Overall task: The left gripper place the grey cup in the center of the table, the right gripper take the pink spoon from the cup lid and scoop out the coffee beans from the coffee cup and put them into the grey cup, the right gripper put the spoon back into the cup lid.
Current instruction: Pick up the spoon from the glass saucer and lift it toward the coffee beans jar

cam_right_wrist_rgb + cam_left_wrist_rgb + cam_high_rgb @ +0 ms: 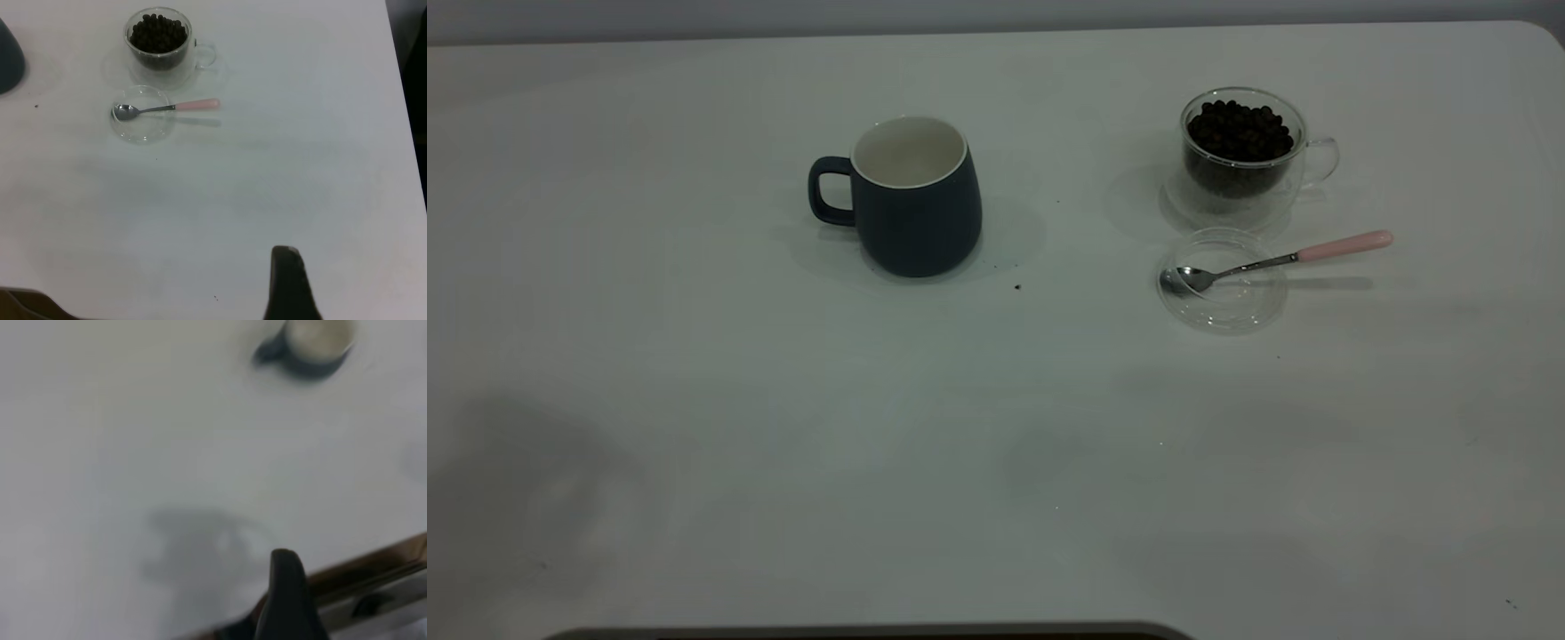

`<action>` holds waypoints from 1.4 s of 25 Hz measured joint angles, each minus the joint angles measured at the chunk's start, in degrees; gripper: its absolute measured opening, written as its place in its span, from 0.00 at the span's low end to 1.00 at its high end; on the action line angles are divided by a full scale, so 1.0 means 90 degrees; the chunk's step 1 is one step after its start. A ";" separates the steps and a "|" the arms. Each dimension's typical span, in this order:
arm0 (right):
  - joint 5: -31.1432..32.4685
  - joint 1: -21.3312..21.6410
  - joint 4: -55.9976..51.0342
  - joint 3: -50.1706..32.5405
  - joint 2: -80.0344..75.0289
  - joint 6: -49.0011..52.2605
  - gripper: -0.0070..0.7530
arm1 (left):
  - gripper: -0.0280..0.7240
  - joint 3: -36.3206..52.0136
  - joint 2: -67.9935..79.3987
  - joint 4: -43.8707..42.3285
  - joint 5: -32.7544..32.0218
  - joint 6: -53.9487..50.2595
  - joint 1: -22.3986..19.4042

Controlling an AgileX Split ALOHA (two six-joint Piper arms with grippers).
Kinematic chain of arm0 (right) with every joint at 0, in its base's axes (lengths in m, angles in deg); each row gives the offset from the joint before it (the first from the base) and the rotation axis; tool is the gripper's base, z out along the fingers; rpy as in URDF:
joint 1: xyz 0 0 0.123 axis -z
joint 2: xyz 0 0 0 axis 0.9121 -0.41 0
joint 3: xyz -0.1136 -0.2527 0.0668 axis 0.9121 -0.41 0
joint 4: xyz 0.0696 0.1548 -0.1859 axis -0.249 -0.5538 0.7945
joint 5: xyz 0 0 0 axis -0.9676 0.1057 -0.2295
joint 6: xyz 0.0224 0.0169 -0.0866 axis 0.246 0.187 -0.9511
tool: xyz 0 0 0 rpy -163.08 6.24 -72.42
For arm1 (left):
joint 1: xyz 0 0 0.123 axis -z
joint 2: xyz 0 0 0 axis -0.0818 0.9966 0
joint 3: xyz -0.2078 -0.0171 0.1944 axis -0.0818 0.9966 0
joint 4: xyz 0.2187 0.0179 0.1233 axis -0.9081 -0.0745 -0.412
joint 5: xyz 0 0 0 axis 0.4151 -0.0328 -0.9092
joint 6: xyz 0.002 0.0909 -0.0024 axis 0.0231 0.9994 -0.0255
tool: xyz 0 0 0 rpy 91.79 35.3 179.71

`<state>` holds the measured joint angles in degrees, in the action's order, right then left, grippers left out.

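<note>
The left gripper shows one black finger, its opening impossible to judge; the grey cup stands far ahead. The right gripper likewise; the coffee cup, cup lid and pink spoon lie well beyond its fingertip.

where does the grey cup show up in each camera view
Exterior view: the grey cup stands upright left of centre, handle pointing left.
Left wrist view: blurred, at the top edge.
Right wrist view: only a sliver at the left edge.
Shared landmark: the table.
</note>
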<state>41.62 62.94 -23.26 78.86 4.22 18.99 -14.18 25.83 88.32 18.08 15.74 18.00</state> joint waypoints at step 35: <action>0.0000 0.0000 0.0000 0.0000 0.0000 0.0000 0.71 | 0.79 0.4543 -0.6128 -0.0298 0.0276 -0.0658 -0.1295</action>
<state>41.62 62.94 -23.26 78.86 4.22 18.99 26.71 -29.32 85.64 20.56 9.81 6.35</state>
